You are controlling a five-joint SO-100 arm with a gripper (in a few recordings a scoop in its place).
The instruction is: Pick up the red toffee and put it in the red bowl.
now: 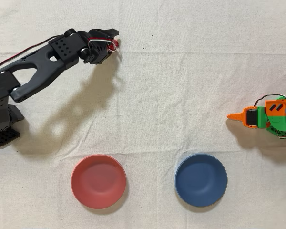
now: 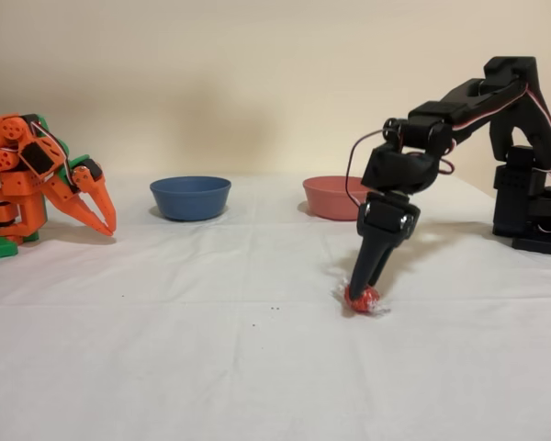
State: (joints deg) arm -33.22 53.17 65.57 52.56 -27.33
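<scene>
Grasping stage: the black arm's pincer (image 2: 364,287) is down at the red toffee (image 2: 362,298), tips apart at it, not yet clamped, and the sweet seems to rest on the cloth-covered bench (image 2: 211,367), so no lift is evident. Transport and release into the red bowl (image 1: 98,181) remain. In the overhead view the toffee sits near the bench's far edge, well apart from that bowl. Toffee: small, round, shiny red foil, whitish crinkled wrapper ends.
</scene>
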